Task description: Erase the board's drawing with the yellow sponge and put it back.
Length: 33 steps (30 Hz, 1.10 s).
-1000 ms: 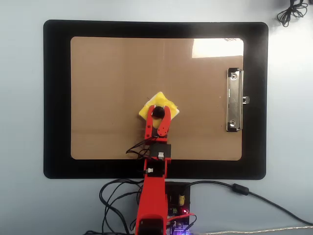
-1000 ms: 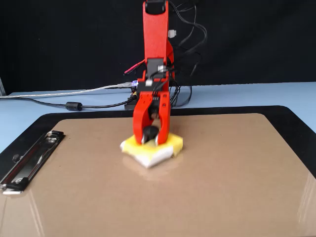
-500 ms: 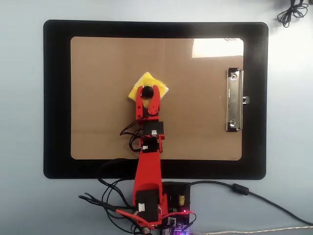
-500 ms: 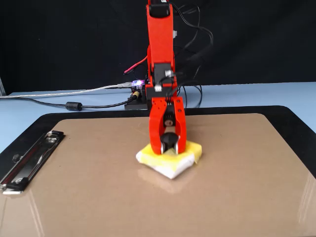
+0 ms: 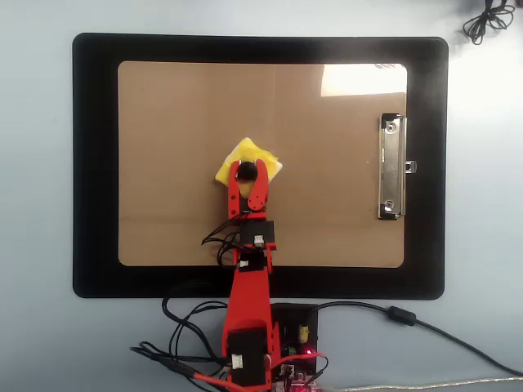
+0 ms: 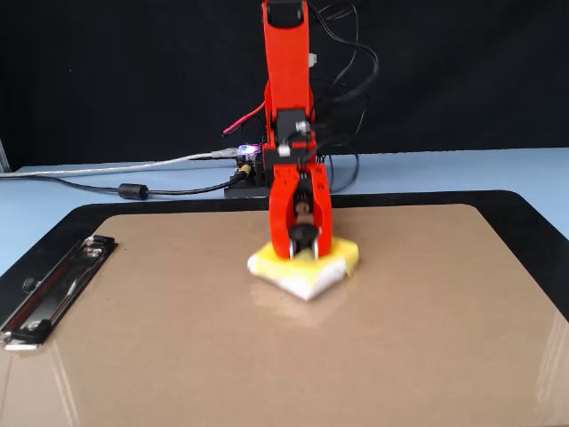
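Note:
The brown board lies on a black mat, its silver clip at the right in the overhead view and at the left in the fixed view. The yellow sponge lies flat on the board left of centre; it also shows in the fixed view. My red gripper reaches down onto it, its jaws closed around the sponge's black knob. No drawing shows on the board; the sponge and gripper may cover it.
The black mat surrounds the board on a pale blue table. The arm's base and circuit board sit at the near edge with cables running right. A coiled cable lies at the top right corner.

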Tool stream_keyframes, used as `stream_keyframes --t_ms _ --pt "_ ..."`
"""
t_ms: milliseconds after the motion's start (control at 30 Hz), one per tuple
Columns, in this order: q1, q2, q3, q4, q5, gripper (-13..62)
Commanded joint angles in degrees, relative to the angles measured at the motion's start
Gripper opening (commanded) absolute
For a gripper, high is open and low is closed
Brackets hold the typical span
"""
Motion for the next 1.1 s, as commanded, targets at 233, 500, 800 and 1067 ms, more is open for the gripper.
stream_keyframes --t_ms 233,500,800,1067 --pt "-0.4 19.1 0.6 10.5 -0.7 -8.1" --pt "-26.2 43.5 -8.1 49.5 -3.5 -8.1" --pt "-54.0 29.4 -9.3 27.2 -4.1 -8.1" --pt "-54.2 24.6 -1.4 15.2 -3.6 -8.1"
